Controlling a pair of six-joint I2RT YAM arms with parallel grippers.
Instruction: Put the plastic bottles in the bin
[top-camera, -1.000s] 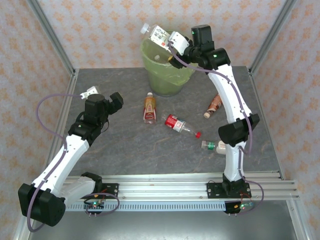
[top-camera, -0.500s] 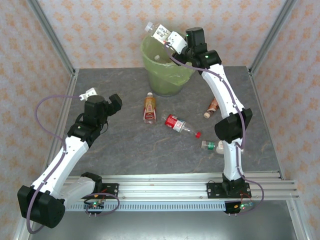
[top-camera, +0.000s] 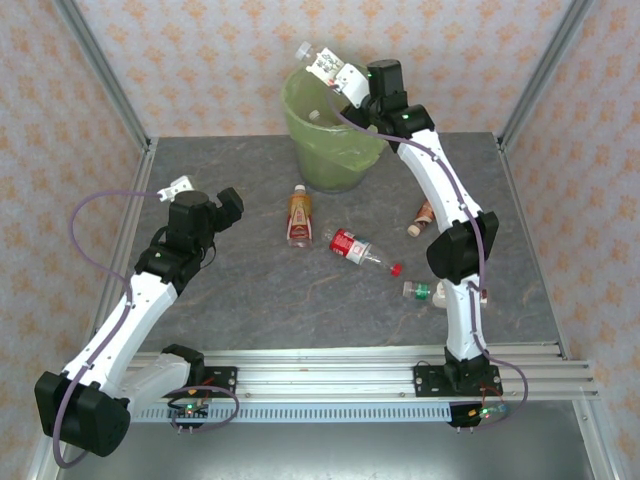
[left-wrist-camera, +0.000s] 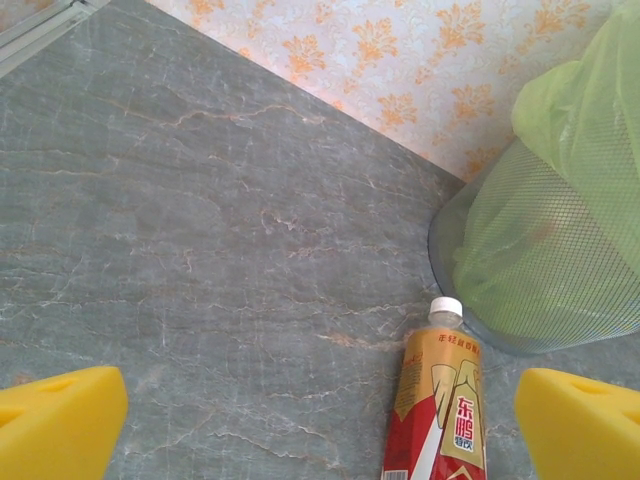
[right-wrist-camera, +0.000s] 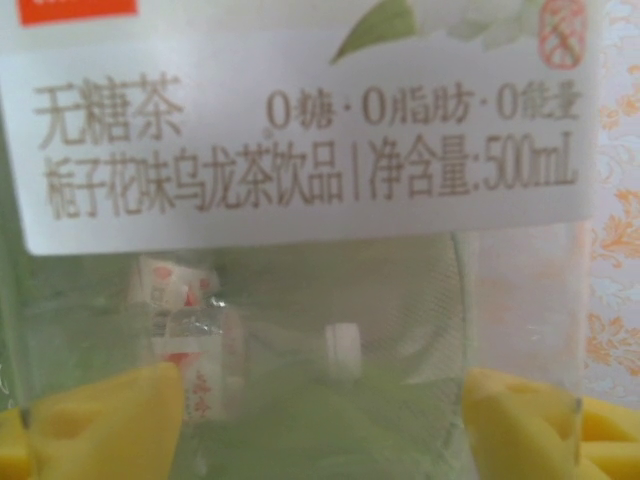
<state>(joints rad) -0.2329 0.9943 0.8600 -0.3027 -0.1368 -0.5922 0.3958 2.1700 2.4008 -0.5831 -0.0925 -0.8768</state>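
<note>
My right gripper (top-camera: 336, 72) is shut on a clear plastic bottle with a white label (top-camera: 319, 61), held tilted in the air over the far rim of the green-lined bin (top-camera: 333, 130). In the right wrist view the bottle (right-wrist-camera: 300, 120) spans the gap between the yellow pads (right-wrist-camera: 110, 420), and the bin's green inside with other bottles shows through it. My left gripper (top-camera: 236, 200) hovers open over the left of the table. Its wrist view has a gold-and-red bottle (left-wrist-camera: 437, 405) lying beside the bin (left-wrist-camera: 560, 250), between and ahead of the spread fingertips (left-wrist-camera: 55, 420).
On the table lie the gold-and-red bottle (top-camera: 299, 215), a red-labelled bottle (top-camera: 355, 248), a brown-labelled one (top-camera: 427, 214) and a green-and-white one (top-camera: 424, 291) by the right arm's elbow. Patterned walls and metal frame posts bound the table.
The right arm has carried the white-labelled bottle lower over the bin's far rim. The left arm has stayed still.
</note>
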